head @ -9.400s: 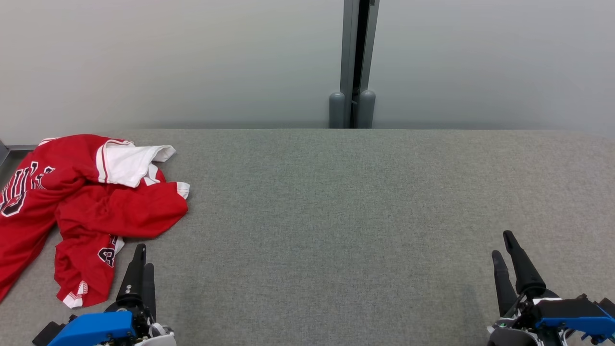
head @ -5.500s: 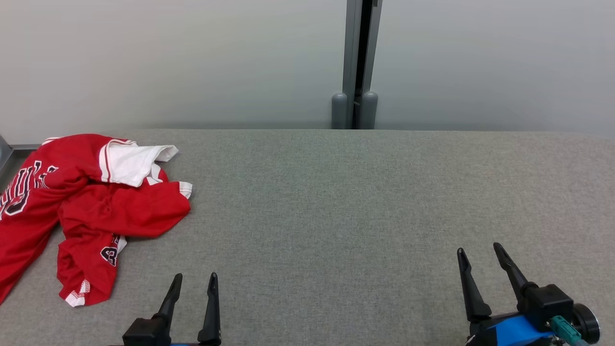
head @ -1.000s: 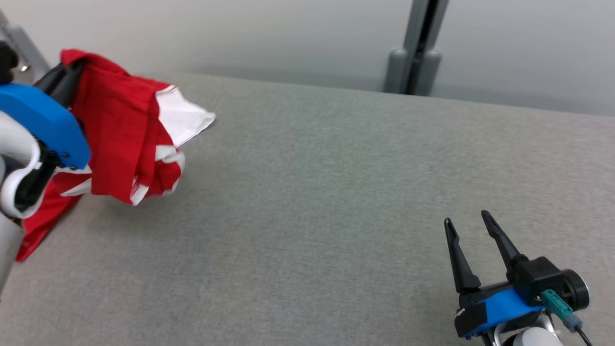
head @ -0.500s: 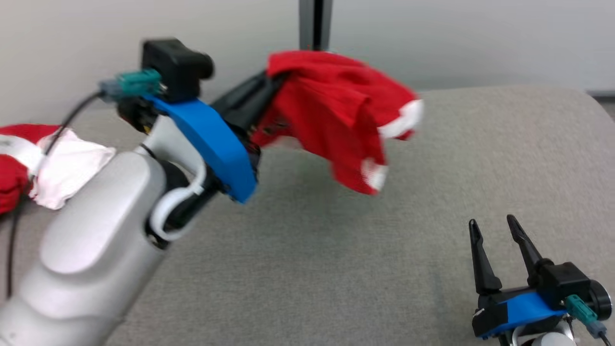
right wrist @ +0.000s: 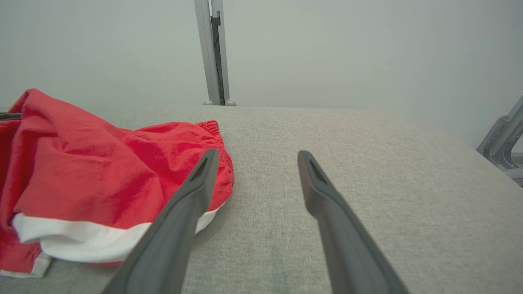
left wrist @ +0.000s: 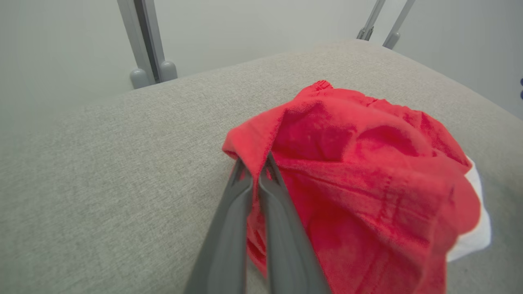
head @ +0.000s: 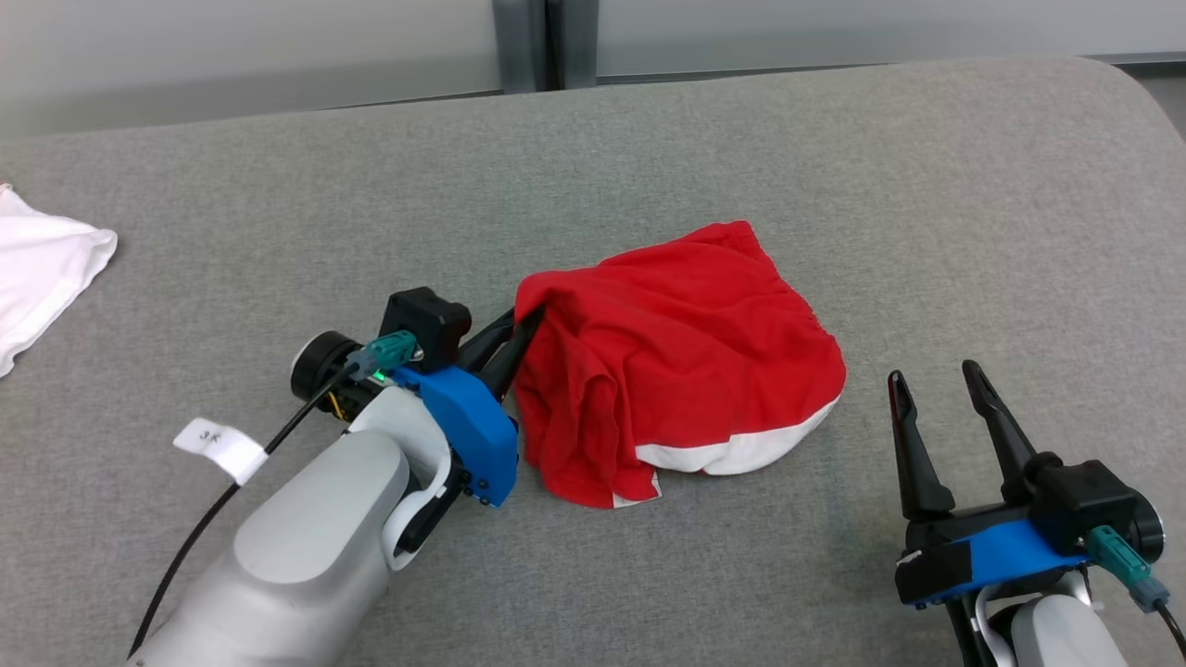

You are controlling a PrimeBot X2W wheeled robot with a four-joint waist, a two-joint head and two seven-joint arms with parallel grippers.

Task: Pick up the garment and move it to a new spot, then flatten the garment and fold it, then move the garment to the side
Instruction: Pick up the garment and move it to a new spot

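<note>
While the left gripper (head: 523,324) clenched the left edge of the red garment (head: 676,371), the right gripper (head: 932,372) stood spread and empty right of its white hem, with bare grey table (head: 741,139) beyond.

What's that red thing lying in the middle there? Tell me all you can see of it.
The red garment looks like soft cloth, with a white band along its near edge and a gathered elastic edge at the far side. It lies crumpled on the grey fabric surface. The left gripper has its fingers shut on a fold at its left edge. The right gripper stands open beside it, apart.
</note>
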